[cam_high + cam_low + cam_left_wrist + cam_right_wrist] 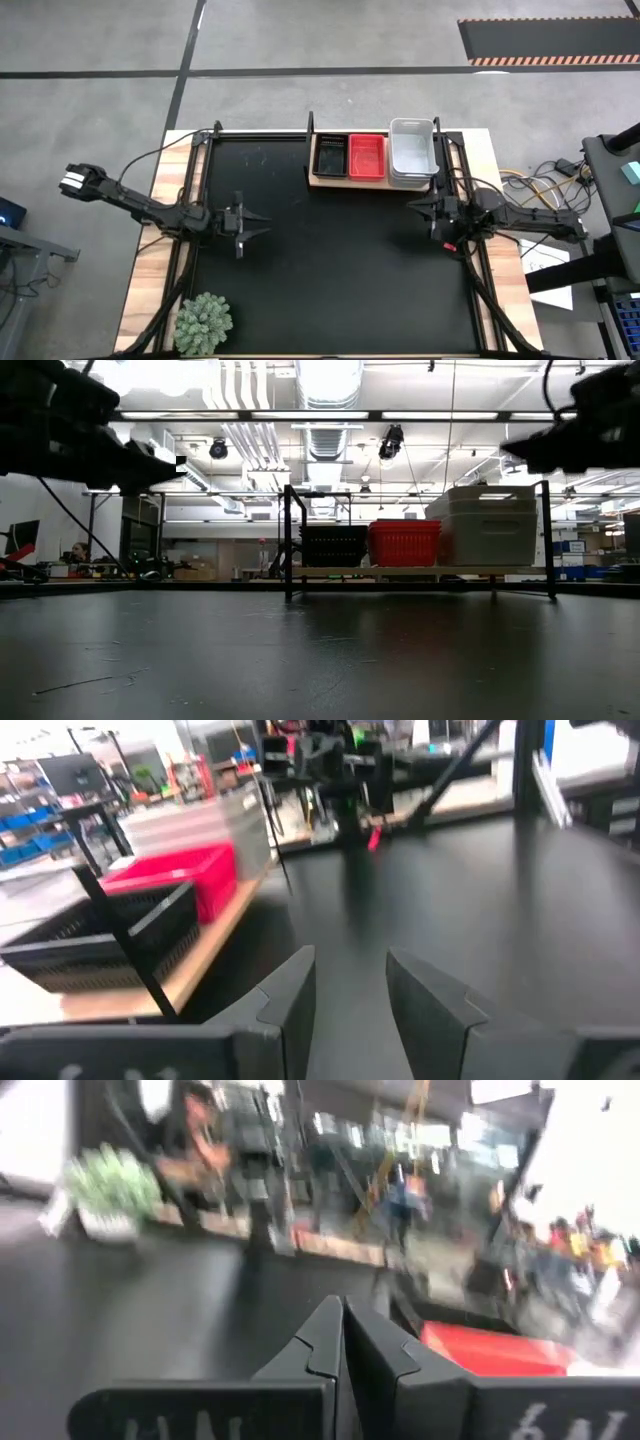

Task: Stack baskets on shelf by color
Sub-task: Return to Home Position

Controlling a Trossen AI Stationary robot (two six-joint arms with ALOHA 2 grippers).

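Baskets sorted by color; the arms should lift back clear of the shelf frame.

The white baskets (pixel 412 152), red baskets (pixel 367 156) and black baskets (pixel 331 155) stand stacked on the shelf (pixel 345 182), the white stack near the right gripper's (pixel 420 206) side. That gripper is closed and empty. The left gripper (pixel 260 222), parted and empty, hovers farther off over the surface (pixel 340 290).

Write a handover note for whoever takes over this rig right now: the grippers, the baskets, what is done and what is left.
Left gripper: jaws open, holding nothing, over the mat on its own side.
Right gripper: jaws shut, holding nothing, close to the white stack's end of the shelf.
Baskets: every one in view sits on the shelf. From the high view's left: black stack, red stack, white stack.
Done: the colour sorting looks complete; the count per stack cannot be read.
Left: probably only parking both arms.
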